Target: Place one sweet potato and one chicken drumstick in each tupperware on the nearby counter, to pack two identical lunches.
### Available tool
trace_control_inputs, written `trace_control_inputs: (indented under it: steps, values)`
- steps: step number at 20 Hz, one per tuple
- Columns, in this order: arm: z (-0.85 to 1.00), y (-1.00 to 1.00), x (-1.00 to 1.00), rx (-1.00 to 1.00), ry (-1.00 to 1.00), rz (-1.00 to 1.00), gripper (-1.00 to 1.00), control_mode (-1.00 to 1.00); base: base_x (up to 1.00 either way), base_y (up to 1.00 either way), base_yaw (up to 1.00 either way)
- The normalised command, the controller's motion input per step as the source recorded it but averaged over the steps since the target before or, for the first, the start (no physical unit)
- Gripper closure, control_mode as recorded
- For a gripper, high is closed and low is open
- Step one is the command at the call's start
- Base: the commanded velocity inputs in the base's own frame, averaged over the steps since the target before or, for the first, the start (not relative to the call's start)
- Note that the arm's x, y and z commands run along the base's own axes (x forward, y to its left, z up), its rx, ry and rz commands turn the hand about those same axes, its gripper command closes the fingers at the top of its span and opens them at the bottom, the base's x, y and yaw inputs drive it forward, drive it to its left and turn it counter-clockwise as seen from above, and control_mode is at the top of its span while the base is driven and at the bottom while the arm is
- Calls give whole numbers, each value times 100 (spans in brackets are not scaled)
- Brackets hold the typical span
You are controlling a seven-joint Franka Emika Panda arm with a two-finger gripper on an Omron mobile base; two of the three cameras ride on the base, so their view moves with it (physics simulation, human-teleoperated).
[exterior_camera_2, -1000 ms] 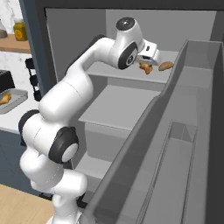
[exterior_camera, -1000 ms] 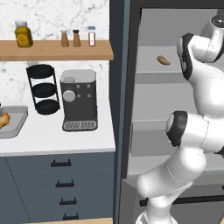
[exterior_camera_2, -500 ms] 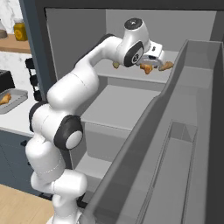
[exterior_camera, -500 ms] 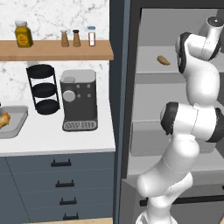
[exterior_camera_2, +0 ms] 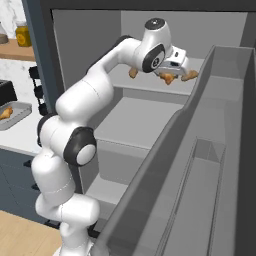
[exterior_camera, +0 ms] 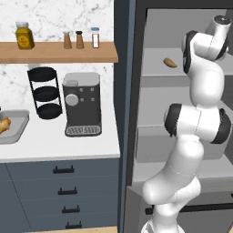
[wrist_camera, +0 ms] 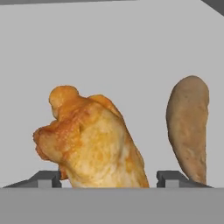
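Lumpy golden-orange chicken drumstick point(wrist_camera: 94, 146) on upper fridge shelf, between spread fingertips point(wrist_camera: 43, 179) of two-finger gripper point(wrist_camera: 107, 179), jaws not yet closed | smooth tan-brown sweet potato point(wrist_camera: 189, 127) just right | likely light, greasy-slick; grip meaty bulb.

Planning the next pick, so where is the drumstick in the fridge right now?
The drumstick lies on the upper fridge shelf, centred between the open jaws in the hand view, a sweet potato just beside it.
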Motion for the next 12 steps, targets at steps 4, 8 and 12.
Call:
trace_control_inputs:
  steps: [4, 8, 12]
  values:
    - [-18, 0, 1, 0, -9, 0, 100, -100, 0, 0, 0]
    - [-12, -13, -63, 12, -27, 0, 100, -100, 0, 0, 0]
    - [0, -13, -100, 37, -65, 0, 100, -100, 0, 0, 0]
